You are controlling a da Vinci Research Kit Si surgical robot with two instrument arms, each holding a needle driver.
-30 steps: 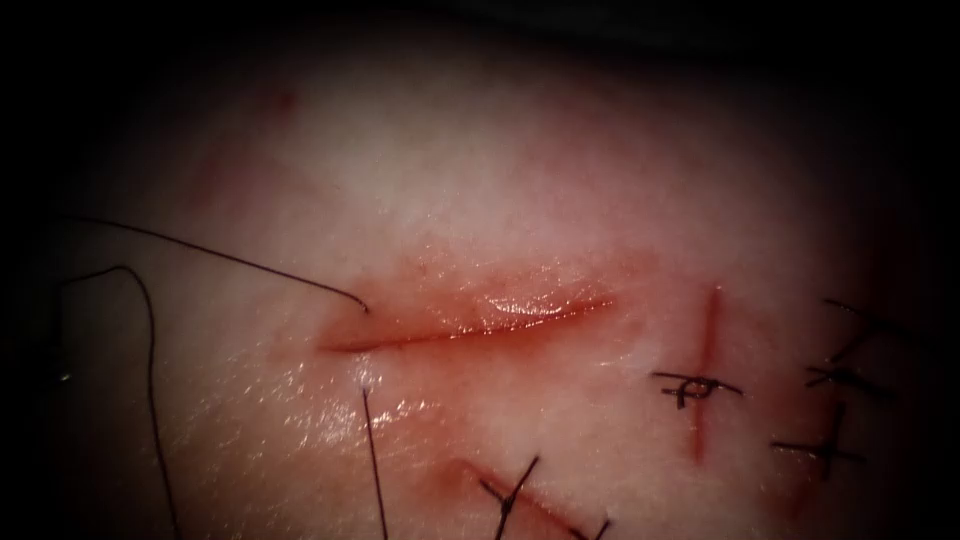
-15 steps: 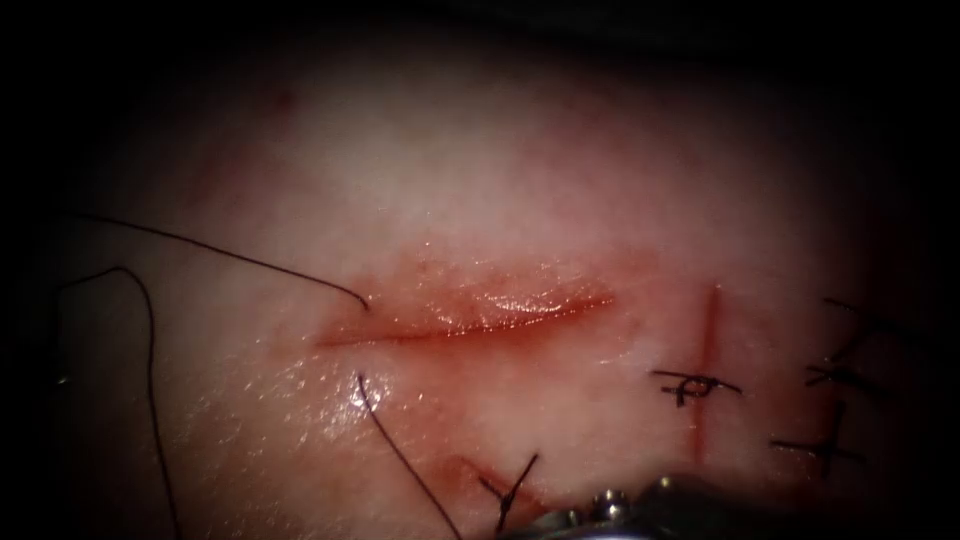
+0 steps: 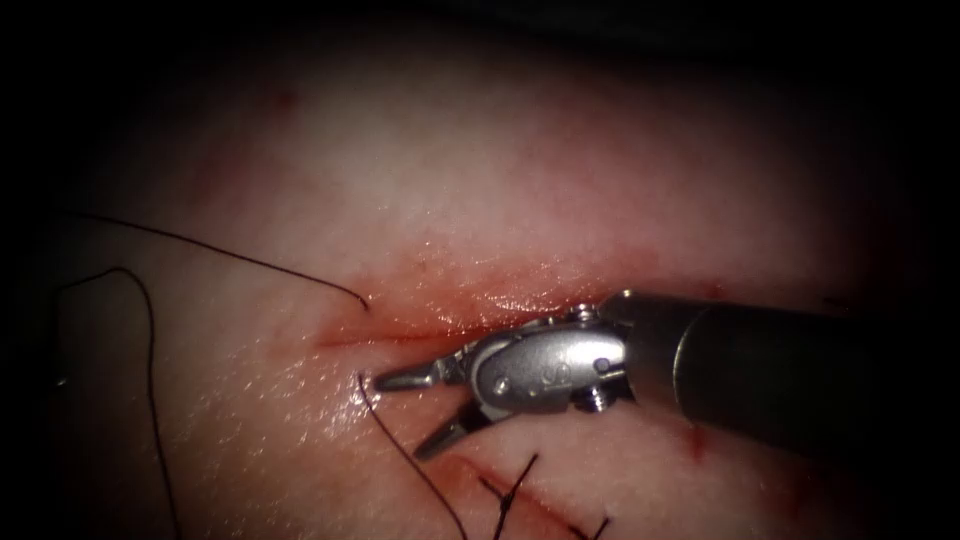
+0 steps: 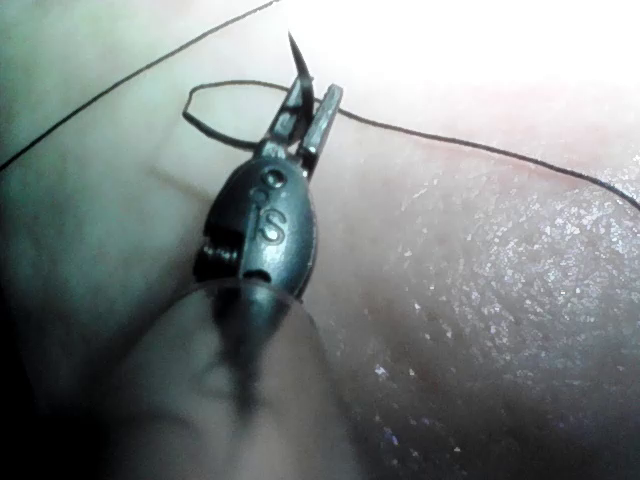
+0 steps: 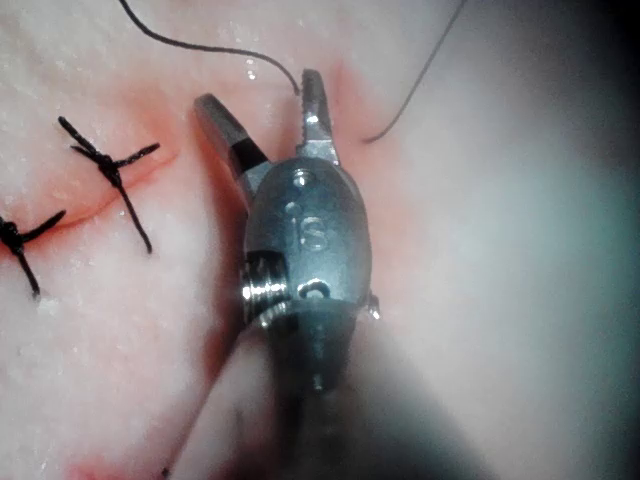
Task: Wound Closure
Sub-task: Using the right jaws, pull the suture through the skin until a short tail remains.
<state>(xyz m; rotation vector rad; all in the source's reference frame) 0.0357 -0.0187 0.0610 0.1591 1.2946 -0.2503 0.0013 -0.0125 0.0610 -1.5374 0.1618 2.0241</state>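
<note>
The tissue (image 3: 480, 180) carries a red, slightly slanted cut (image 3: 450, 325). Thread (image 3: 230, 255) enters the tissue just above the cut's left end and comes out just below it as a strand (image 3: 410, 460) running down and right. My right tool (image 3: 405, 415) reaches in from the right, jaws open and empty, with its upper tip beside the thread's exit point. In the right wrist view these jaws (image 5: 258, 95) spread wide, one fingertip (image 5: 312, 95) next to the thread (image 5: 200, 48). My left tool (image 4: 315, 90) is shut on the needle (image 4: 297, 55), whose dark point sticks out past the jaws.
A knotted stitch (image 3: 515, 485) closes another cut below the right tool; the same stitches (image 5: 105, 165) appear beside its jaws. A slack loop of thread (image 3: 140, 300) lies at the far left of the tissue. Thread (image 4: 480, 148) trails from the left tool across the tissue.
The right tool came in from the lower right edge, opened its jaws and moved up to the thread's exit point. The lower strand swung from straight down towards the right.
</note>
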